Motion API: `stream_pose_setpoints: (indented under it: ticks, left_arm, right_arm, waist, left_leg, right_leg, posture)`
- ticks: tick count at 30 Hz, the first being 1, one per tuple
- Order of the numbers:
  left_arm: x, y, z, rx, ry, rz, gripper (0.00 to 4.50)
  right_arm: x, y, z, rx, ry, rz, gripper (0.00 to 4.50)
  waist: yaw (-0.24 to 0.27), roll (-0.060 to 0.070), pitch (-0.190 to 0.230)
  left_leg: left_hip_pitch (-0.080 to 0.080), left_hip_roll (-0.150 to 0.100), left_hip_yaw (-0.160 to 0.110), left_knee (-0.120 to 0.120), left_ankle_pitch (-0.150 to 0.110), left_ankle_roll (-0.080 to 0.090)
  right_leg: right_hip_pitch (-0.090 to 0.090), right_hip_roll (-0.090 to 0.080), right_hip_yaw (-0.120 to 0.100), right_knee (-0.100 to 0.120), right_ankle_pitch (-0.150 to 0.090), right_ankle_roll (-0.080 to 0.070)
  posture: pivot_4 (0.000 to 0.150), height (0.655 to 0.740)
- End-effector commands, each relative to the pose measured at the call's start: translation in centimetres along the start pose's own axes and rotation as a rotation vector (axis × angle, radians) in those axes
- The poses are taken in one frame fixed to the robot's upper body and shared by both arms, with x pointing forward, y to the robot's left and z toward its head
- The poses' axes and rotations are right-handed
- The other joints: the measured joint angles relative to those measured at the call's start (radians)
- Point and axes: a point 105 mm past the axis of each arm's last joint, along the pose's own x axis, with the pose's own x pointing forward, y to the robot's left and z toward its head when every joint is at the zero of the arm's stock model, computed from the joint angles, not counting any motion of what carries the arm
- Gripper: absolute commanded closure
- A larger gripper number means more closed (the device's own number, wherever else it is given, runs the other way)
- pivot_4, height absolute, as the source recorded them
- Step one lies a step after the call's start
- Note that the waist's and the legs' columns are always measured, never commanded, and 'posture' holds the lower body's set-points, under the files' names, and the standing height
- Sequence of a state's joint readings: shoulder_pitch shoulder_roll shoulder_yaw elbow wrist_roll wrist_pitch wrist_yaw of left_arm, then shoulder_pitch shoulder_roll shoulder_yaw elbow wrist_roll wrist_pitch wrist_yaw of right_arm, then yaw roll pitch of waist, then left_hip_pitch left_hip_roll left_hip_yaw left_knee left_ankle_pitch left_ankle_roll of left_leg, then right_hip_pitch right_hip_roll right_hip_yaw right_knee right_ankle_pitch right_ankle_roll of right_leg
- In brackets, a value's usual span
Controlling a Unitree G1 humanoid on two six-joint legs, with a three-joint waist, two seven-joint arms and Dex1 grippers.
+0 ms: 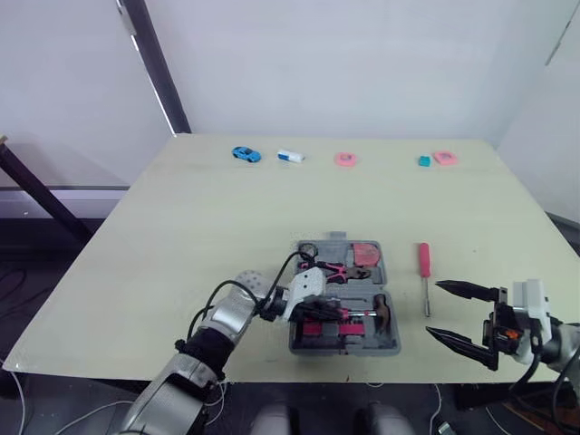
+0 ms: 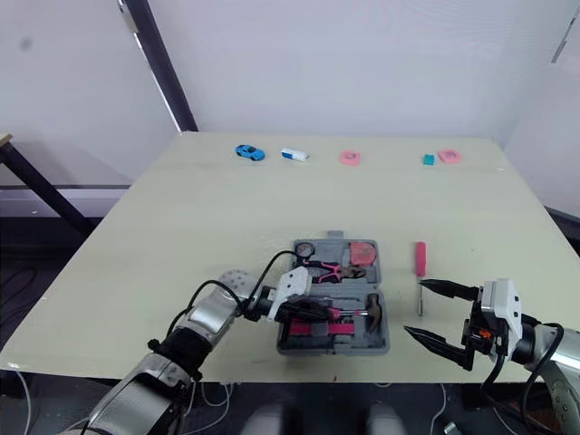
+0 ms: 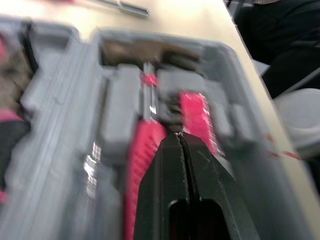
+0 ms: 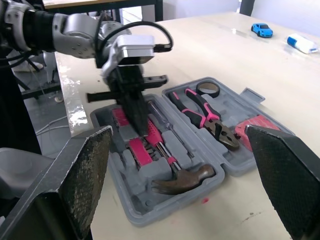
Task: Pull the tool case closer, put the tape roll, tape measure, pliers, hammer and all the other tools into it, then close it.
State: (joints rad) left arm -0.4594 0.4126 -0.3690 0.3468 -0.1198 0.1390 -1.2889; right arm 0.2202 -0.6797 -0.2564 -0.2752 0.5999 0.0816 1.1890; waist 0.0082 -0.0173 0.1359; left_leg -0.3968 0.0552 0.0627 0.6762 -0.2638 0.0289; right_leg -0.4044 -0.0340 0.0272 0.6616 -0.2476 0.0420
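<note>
The grey tool case (image 1: 348,349) lies open near the table's front edge. In it I see black-and-pink pliers (image 4: 205,112), a black tape roll (image 4: 209,89), a red tape measure (image 1: 365,253) and a hammer (image 4: 182,179) with a pink handle. My left gripper (image 1: 333,313) is shut with nothing between its fingers; the tips (image 3: 178,134) press down among the pink-handled tools in the case's near half. A red screwdriver (image 1: 423,270) lies on the table just right of the case. My right gripper (image 1: 433,309) hangs open at the front right, beside the screwdriver's metal tip.
Along the far edge lie a blue toy car (image 1: 246,154), a white block (image 1: 291,156), two pink rings (image 1: 345,159) (image 1: 445,158) and a teal cube (image 1: 424,160). The case sits close to the front table edge (image 1: 272,376).
</note>
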Motion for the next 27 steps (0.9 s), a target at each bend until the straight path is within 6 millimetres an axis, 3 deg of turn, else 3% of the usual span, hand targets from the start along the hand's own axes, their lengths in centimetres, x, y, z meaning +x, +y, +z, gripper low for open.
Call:
stream_pose_setpoints:
  ticks: [1,7,12,15,19,20,21,24,27]
  left_arm:
    - [-2.5,0.9,3.9,0.096,-0.154,0.112,4.45]
    - [-7.7,2.4,4.5,0.048,-0.256,0.356,4.45]
    - [-12.4,1.8,2.8,-0.055,-0.317,0.51,4.45]
    - [-15.2,0.8,0.6,-0.136,-0.329,0.621,3.79]
    - [-17.3,-0.9,-2.3,-0.219,-0.31,0.748,2.22]
    - [-17.9,-1.4,-3.2,-0.247,-0.311,0.789,2.01]
    - [-18.5,-1.8,-3.9,-0.267,-0.306,0.83,1.44]
    - [-19.8,-2.8,-4.9,-0.292,-0.306,0.908,0.26]
    - [-21.0,-3.9,-5.6,-0.316,-0.313,0.965,0.07]
  right_arm:
    - [-0.8,-0.5,0.7,-0.021,-0.034,-0.057,0.0]
    - [-2.3,-1.2,-0.3,-0.008,-0.013,-0.141,0.0]
    - [-4.9,-2.2,-2.2,-0.029,0.063,-0.289,0.0]
    - [-6.8,-2.7,-2.7,0.005,0.035,-0.427,0.0]
    - [-8.9,-2.6,-3.5,0.036,0.03,-0.547,0.0]
    - [-9.8,-2.6,-3.9,0.052,0.031,-0.585,0.0]
    - [-10.7,-2.5,-4.2,0.066,0.035,-0.622,0.0]
    - [-12.5,-2.1,-4.9,0.091,0.044,-0.691,0.0]
    - [-13.8,-1.7,-5.4,0.108,0.05,-0.746,0.0]
  waist:
    - [0.003,0.0,0.0]
    - [0.004,0.0,0.0]
    - [0.002,0.001,0.001]
    - [0.002,0.001,0.001]
    - [0.003,0.001,0.001]
    - [0.003,0.001,0.001]
    - [0.003,0.001,0.001]
    - [0.007,0.001,0.002]
    - [0.005,0.001,0.002]
  left_leg:
    - [-0.001,0.0,0.0,0.0,0.0,0.0]
    - [-0.001,0.0,0.0,0.0,0.0,0.0]
    - [0.0,0.0,0.0,-0.001,0.0,0.0]
    - [0.0,0.001,0.0,-0.002,0.0,0.0]
    - [0.0,0.001,0.0,-0.003,0.0,0.0]
    - [0.001,0.001,0.001,-0.003,0.0,0.0]
    - [0.0,0.002,0.001,-0.003,0.0,0.0]
    - [0.0,0.002,0.002,-0.003,0.0,0.0]
    - [0.0,0.002,0.003,-0.004,0.0,0.0]
  right_leg:
    - [-0.001,0.0,0.0,0.0,0.0,0.0]
    - [-0.001,-0.001,0.0,0.0,0.0,0.0]
    - [-0.001,-0.001,0.0,0.0,0.0,0.0]
    - [-0.001,-0.001,0.001,-0.001,0.0,0.0]
    - [-0.003,-0.002,0.002,-0.001,0.0,0.0]
    - [-0.003,-0.002,0.003,-0.001,0.0,-0.001]
    - [-0.003,-0.002,0.003,-0.001,-0.001,-0.001]
    - [-0.004,-0.003,0.004,-0.001,-0.001,-0.001]
    - [-0.005,-0.004,0.004,-0.001,-0.001,-0.001]
  posture:
    - [0.15,0.74]
    - [0.15,0.74]
    - [0.15,0.74]
    - [0.15,0.74]
    - [0.15,0.74]
    - [0.15,0.74]
    - [0.15,0.74]
    - [0.15,0.74]
    - [0.15,0.74]
